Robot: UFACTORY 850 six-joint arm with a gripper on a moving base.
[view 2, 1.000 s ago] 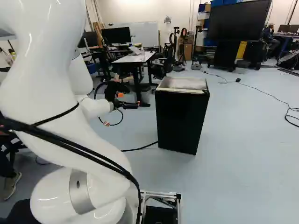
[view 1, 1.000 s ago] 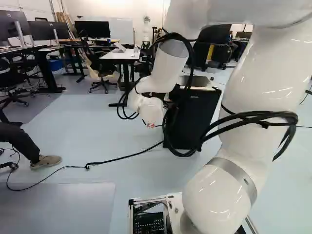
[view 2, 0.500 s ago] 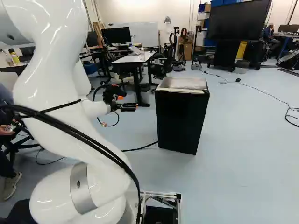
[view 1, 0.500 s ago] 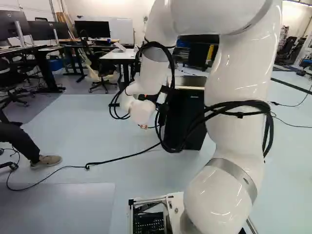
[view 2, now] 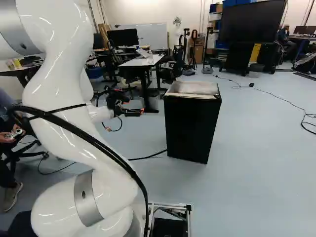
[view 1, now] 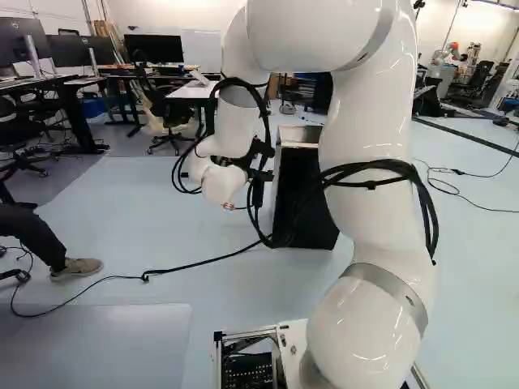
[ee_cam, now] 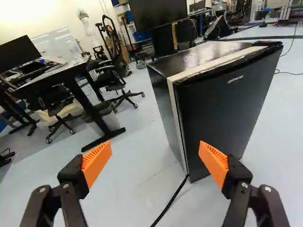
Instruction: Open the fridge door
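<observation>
Two orange pads [ee_cam: 96, 164] stood wide apart on the fingers of the black gripper [view 2: 137, 105], which was released, with nothing grasped between them. The white arm [view 2: 61, 106] held it out at about the height of the fridge's upper part, near the fridge [view 2: 190, 131] but apart from it. In the right base view the gripper was to the left of the fridge.

The fridge stood upright on the pale floor [view 2: 256, 163], ahead of the gripper [ee_cam: 155, 161] and off to one side in the wrist view. There, one pad overlapped the lower part of the dark fridge door [ee_cam: 225, 104], while the other had floor behind it. The door looked closed, lying along a pale strip [ee_cam: 177, 113] at the front of the fridge's body.

A black cable [ee_cam: 171, 201] ran over the floor to the fridge's bottom edge. Beyond the gripper were a desk [view 2: 140, 62] with a white top and a black office chair [ee_cam: 111, 75] just beside it. A large dark screen [view 2: 253, 22] stood behind the fridge, well apart from it.
</observation>
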